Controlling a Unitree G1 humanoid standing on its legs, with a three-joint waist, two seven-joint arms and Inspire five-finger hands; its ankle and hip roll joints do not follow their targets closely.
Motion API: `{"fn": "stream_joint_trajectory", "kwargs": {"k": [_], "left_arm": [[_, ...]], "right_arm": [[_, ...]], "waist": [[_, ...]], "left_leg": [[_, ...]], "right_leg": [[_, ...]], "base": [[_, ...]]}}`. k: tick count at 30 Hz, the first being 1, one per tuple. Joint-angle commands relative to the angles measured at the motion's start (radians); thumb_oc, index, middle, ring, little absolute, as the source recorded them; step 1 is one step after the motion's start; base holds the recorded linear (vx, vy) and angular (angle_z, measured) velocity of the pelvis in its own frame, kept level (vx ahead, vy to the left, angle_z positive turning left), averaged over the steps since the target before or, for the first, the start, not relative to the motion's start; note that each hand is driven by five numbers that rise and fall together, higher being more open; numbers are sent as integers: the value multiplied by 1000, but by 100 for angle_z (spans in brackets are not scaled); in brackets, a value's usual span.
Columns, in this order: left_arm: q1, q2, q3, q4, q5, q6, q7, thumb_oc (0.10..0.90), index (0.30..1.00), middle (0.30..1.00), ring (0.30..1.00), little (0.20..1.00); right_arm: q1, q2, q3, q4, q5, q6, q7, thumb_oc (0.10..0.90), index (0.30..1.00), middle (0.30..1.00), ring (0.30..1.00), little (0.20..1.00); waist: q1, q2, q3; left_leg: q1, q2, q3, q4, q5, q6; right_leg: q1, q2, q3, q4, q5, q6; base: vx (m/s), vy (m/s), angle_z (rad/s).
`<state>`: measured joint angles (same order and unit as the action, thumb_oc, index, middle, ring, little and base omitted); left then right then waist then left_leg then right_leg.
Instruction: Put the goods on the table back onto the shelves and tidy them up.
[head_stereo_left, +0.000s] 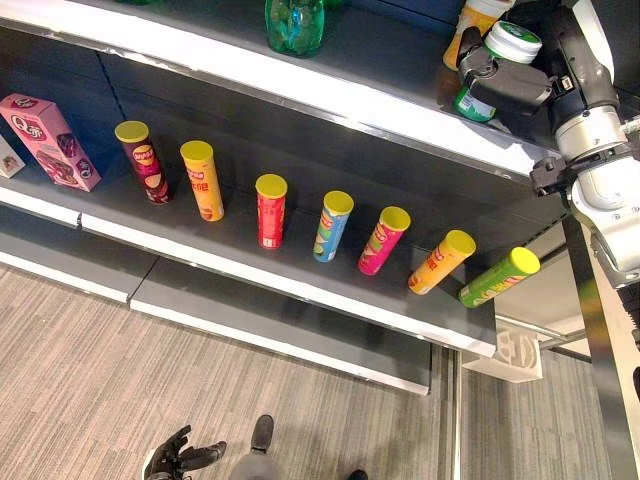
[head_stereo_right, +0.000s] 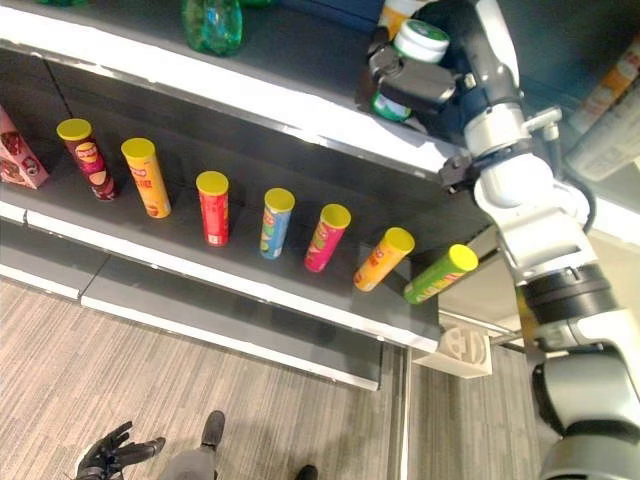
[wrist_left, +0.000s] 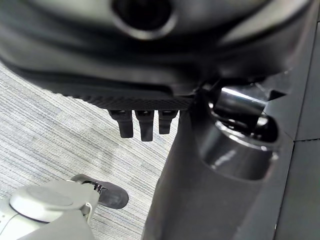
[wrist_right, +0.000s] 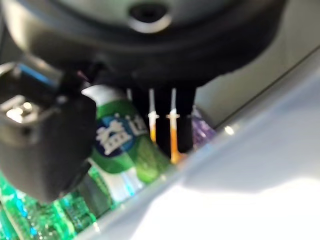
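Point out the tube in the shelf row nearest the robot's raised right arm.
The green tube with a yellow lid, last in the row of tubes, nearest the right arm; the others are maroon, yellow, red, blue, pink and orange.

green white-capped jar (head_stereo_left: 500, 62), on upper shelf (head_stereo_left: 330, 95)

My right hand (head_stereo_left: 505, 88) covers most of the green bottle (head_stereo_left: 497, 62); the pink box (head_stereo_right: 14, 148) is cut off at the edge

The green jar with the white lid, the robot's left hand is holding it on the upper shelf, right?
Not quite. It is the right hand that is closed on the green jar at the upper shelf, as the left eye view shows. The left hand hangs low over the floor.
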<state>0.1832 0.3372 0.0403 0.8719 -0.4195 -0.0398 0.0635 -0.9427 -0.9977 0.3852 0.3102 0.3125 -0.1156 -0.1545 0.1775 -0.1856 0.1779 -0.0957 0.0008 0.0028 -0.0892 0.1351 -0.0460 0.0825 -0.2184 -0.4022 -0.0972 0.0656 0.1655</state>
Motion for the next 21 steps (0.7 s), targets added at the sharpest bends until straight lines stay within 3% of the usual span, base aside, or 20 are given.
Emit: {"fn": "stream_joint_trajectory", "kwargs": {"k": [1, 17, 21], "left_arm": [[-9, 41, -34, -24, 28, -46, 23, 800, 900, 900, 900, 900], [-11, 24, -21, -17, 43, -36, 24, 800, 900, 900, 900, 900], [-11, 15, -17, -25, 50, -33, 28, 800, 900, 900, 900, 900]], "right_arm": [[-125, -25, 81, 34, -39, -12, -4, 800, 900, 900, 900, 900], [-11, -27, -44, -163, -41, -36, -21, 800, 900, 900, 900, 900], [47, -20, -130, -246, -65, -53, -55, 800, 900, 900, 900, 900]], "waist": [[30, 5, -16], [7, 14, -23], [1, 17, -26]], "left_leg": [[67, 16, 7, 12, -173, -4], [81, 17, 16, 10, -179, -2], [83, 16, 17, 10, -182, 0]], "right_leg": [[-10, -83, -1, 64, 44, 89], [-5, -83, 4, 61, 43, 88], [-5, -85, 1, 61, 41, 88]], "base": [[0, 0, 0], [0, 0, 0], [0, 0, 0]]}}
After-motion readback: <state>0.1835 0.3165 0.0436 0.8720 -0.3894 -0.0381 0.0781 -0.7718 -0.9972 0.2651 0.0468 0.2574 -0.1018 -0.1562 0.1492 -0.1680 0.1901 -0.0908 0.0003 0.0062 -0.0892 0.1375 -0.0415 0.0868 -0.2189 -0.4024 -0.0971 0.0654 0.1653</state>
